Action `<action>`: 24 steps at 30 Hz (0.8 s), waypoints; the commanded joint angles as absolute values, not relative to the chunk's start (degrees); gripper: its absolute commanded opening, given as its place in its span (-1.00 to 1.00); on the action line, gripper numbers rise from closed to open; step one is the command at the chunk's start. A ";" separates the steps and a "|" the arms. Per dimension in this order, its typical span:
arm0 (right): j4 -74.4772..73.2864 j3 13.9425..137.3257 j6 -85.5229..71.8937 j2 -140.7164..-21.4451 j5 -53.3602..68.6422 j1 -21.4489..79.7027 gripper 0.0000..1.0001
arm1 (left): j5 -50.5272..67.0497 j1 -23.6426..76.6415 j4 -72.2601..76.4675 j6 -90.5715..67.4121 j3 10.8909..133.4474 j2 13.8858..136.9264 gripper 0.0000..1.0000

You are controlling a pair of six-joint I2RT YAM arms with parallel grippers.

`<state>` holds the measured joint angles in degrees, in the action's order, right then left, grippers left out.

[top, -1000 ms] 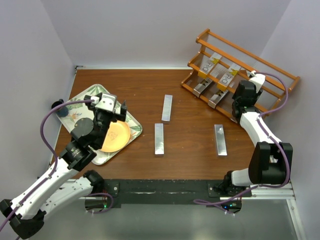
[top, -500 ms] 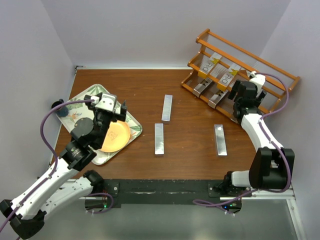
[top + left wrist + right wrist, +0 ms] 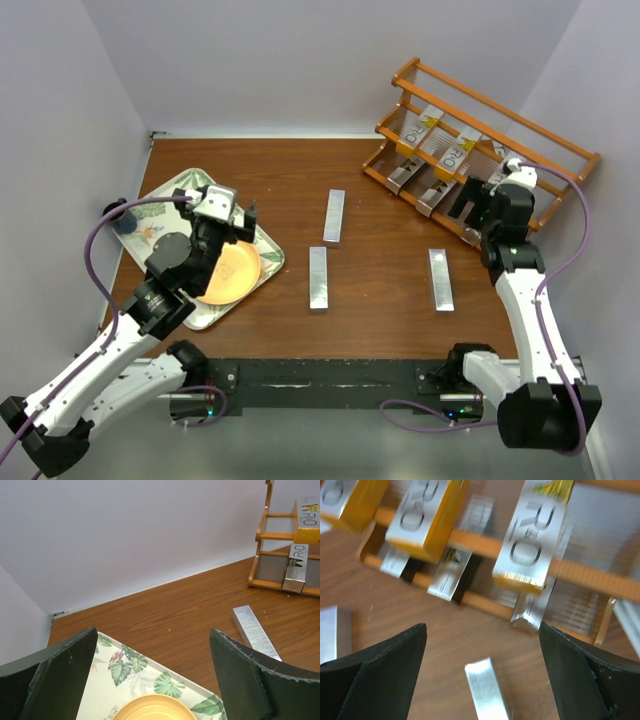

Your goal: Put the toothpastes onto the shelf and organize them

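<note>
The orange-brown shelf point(image 3: 500, 115) stands at the back right, with several silver toothpastes on its tiers, among them three with gold ends point(image 3: 455, 150) point(image 3: 532, 535). Three more toothpastes lie flat on the table: two near the middle point(image 3: 334, 216) point(image 3: 318, 277) and one to the right point(image 3: 440, 279). My right gripper point(image 3: 467, 205) point(image 3: 482, 627) is open and empty just in front of the shelf's lower rail point(image 3: 480, 540), above the right-hand carton point(image 3: 487, 690). Over the tray, my left gripper point(image 3: 222, 222) point(image 3: 154, 632) is open and empty.
A leaf-patterned tray point(image 3: 165, 200) point(image 3: 125, 665) at the left holds an orange plate point(image 3: 228, 272) point(image 3: 155, 714). A dark blue round object point(image 3: 125, 218) sits at the tray's left edge. Walls close in the table on the left, back and right.
My right gripper has opened wide and drawn back a little from the shelf toward the near side. The left arm has barely moved.
</note>
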<state>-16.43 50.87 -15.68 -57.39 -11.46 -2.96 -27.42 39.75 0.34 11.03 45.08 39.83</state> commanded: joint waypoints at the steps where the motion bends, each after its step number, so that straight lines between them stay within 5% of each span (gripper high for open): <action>1: -24.60 45.45 -18.37 -51.44 -1.68 -3.08 0.96 | -26.54 39.38 2.37 9.49 44.65 40.08 0.99; 12: -33.66 34.47 -21.53 -46.05 1.58 -3.08 0.96 | -26.10 39.29 2.20 9.40 44.65 40.52 0.99; 24: -30.50 31.99 -22.50 -55.01 2.38 -1.50 0.96 | -25.84 39.02 2.02 9.32 44.74 40.61 0.99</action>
<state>-32.67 33.30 -21.37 -53.36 1.54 -2.61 -26.26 39.38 0.30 10.85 45.08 40.66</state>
